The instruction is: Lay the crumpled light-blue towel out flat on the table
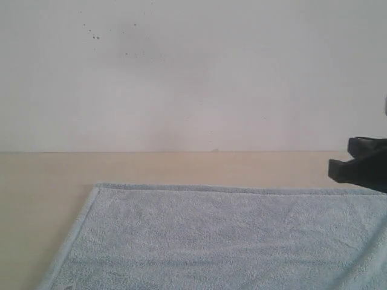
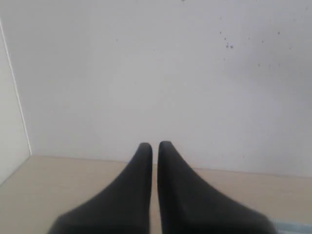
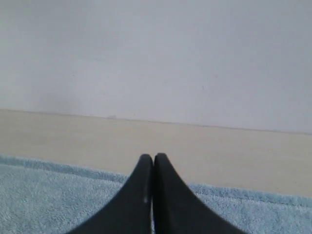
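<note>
Over the far hem of the towel, toward the table's right side, the right gripper (image 3: 153, 157) hung with its jaws pressed together and nothing between them, tips pointing at the wall (image 1: 181, 72). It was not touching the cloth. The left gripper (image 2: 155, 145) was likewise closed on nothing, over bare table and facing the same wall, with only a sliver of blue at the rim of its view.

The towel (image 1: 230, 235) lay on the table (image 1: 42, 181). Its far hem ran straight along the table's back edge and well short of it, and its left hem slanted toward the near edge. The part in sight looked mostly flat, with soft wrinkles and a raised fold at the near right, but the near and right portions ran out of view.

The main risk seemed to be undoing that flatness. A closed gripper dropping or sweeping low could snag the fluffy pile and ruck the far hem. On so smooth a table, a tug at one point would probably slide the whole cloth instead of smoothing it. Any crease in the hidden part could also go unnoticed.
</note>
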Robot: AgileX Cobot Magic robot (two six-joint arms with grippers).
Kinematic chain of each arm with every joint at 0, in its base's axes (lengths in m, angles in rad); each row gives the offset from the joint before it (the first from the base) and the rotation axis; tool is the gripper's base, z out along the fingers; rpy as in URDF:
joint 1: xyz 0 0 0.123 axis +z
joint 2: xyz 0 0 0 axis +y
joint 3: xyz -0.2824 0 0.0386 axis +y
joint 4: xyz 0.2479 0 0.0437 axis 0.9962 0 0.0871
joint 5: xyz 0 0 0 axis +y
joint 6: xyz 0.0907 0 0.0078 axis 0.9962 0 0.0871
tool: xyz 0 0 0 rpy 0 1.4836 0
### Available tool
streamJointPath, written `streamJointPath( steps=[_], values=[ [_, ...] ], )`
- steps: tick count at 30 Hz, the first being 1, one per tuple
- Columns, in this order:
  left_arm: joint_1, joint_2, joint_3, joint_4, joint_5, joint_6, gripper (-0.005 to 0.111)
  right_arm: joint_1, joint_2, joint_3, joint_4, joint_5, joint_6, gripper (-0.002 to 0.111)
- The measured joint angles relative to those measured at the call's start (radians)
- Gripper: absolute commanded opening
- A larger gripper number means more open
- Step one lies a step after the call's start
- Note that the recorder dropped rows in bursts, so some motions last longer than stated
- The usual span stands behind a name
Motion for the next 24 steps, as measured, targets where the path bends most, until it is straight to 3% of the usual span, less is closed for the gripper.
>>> streamJointPath(
  steps=[7,12,20,24],
  values=[
    [0.000,-0.326,0.106,0.002,0.074,0.078,0.004,0.000,-0.412,0.108,0.015,0.034,0.025,0.000],
    [0.000,-0.619,0.161,0.002,0.253,0.192,0.004,0.000,-0.861,0.110,0.019,0.285,-0.019,0.000],
    [0.000,-0.733,0.175,0.002,0.370,0.187,0.004,0.000,-1.150,0.118,0.019,0.558,-0.020,0.000],
    [0.000,-0.733,0.290,0.002,0.378,0.187,0.004,0.000,-1.150,0.186,0.019,0.605,0.107,0.000]
  ],
)
